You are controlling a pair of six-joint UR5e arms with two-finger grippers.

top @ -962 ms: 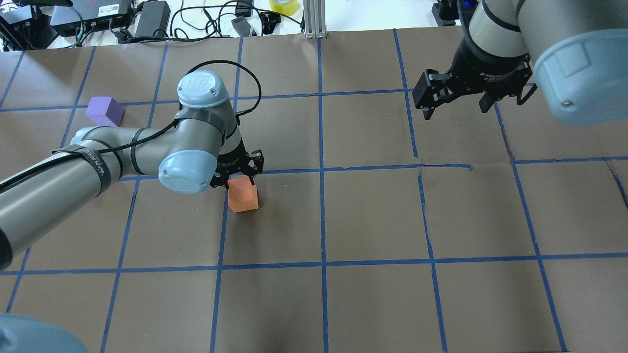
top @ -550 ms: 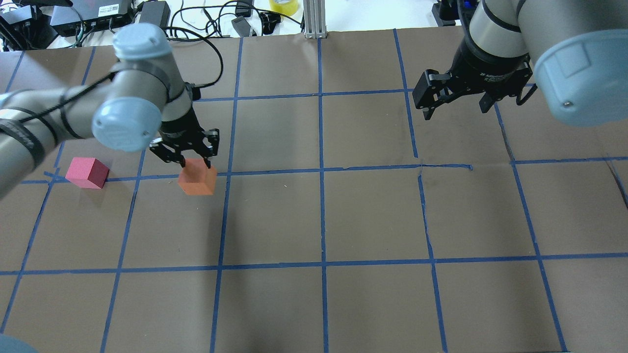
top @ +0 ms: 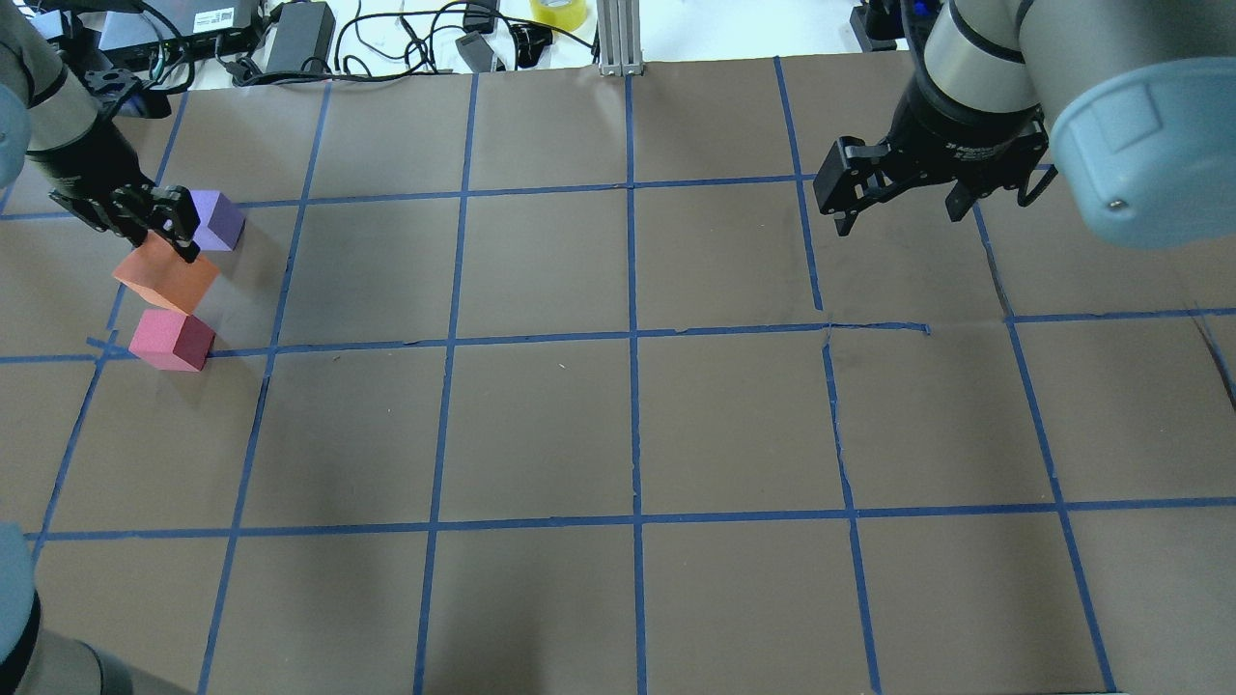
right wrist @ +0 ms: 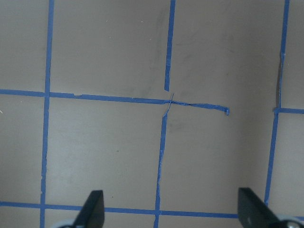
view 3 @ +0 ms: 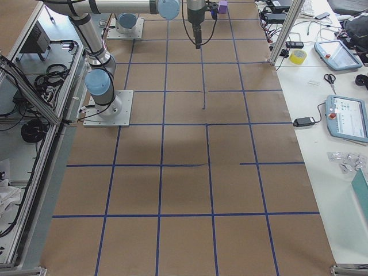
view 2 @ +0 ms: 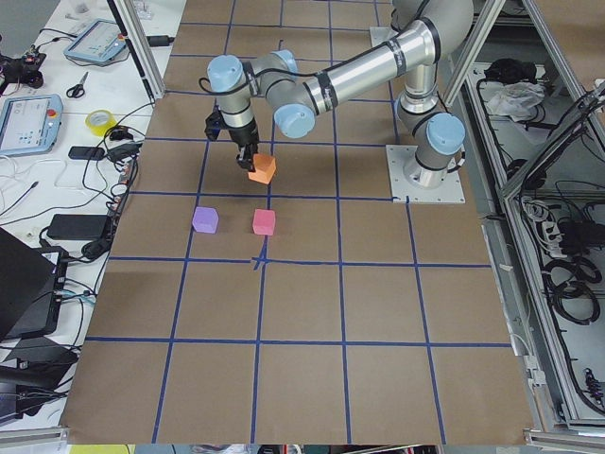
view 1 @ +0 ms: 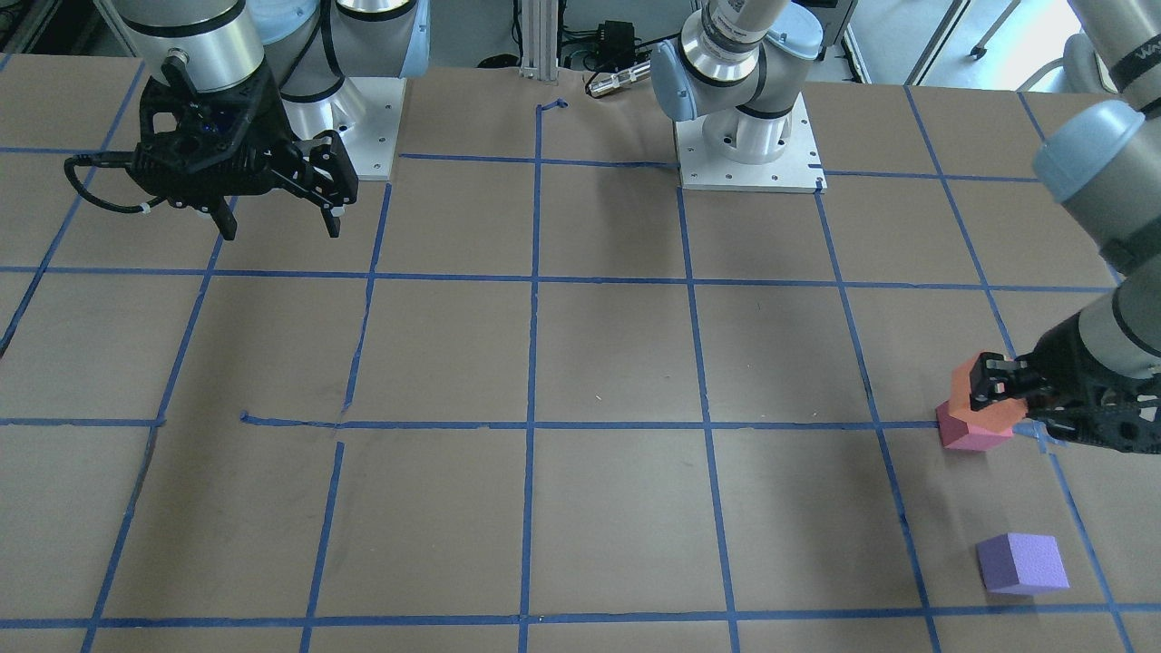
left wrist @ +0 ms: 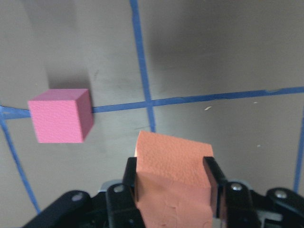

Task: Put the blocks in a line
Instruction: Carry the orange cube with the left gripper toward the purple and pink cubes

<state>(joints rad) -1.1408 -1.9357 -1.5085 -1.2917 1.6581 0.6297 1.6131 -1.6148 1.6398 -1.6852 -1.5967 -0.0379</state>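
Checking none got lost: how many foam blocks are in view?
3: orange block in the left gripper; pink block on the table near it; purple block on the table, farther out.

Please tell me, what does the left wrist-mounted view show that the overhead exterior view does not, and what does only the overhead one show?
Only the left wrist view shows clearly both fingers of the left gripper pressing on opposite sides of the orange block. Only the overhead view shows the purple block, which lies beyond the orange one, and the right gripper, open and holding nothing. Both views show the orange block, the pinkish-red block and the blue tape lines.
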